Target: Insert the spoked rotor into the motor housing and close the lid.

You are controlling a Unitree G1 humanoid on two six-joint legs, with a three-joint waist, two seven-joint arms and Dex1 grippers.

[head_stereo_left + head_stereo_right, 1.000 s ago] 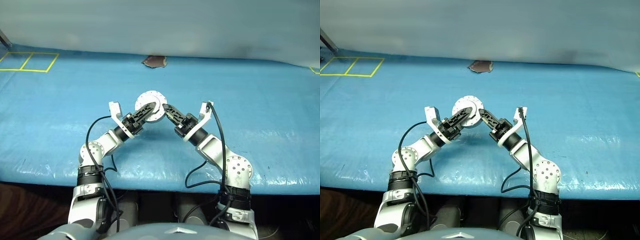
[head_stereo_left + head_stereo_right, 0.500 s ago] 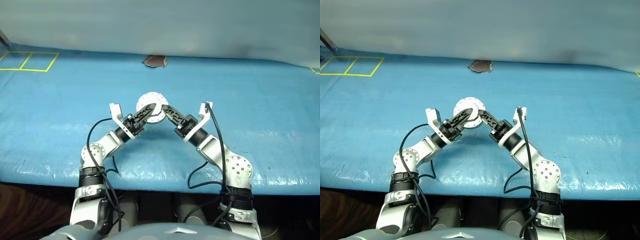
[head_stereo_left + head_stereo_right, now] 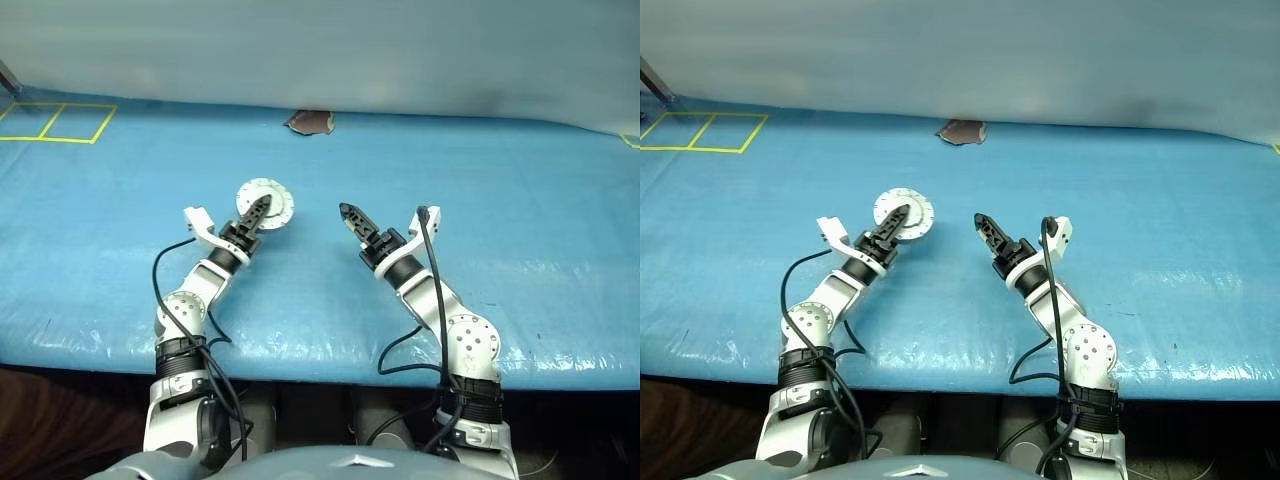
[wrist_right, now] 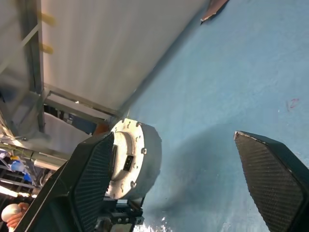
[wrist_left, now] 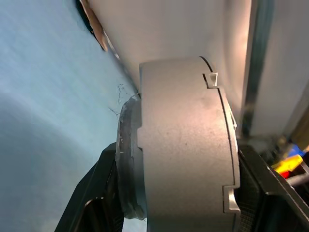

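Note:
The motor housing (image 3: 281, 204) is a round silver drum held just above the blue table, left of the middle. My left gripper (image 3: 262, 209) is shut on it, one black finger across its pale, hole-ringed face. In the left wrist view the housing's grey side wall (image 5: 183, 145) stands between my fingers (image 5: 91, 193). I cannot tell the lid from the housing's body. The spoked rotor is hidden. My right gripper (image 3: 350, 216) is open, a short way right of the housing, with nothing in it. The right wrist view has the housing (image 4: 137, 154) beyond its spread fingers (image 4: 270, 179).
The blue table cover (image 3: 520, 200) spreads wide on both sides. A small brown scrap (image 3: 310, 122) lies at the far edge by the pale wall. Yellow tape squares (image 3: 60, 122) mark the far left corner. The table's front edge (image 3: 330, 365) runs below my arms.
My right gripper has opened, let go of the housing and drawn back to the right. My left gripper has carried the housing to the left.

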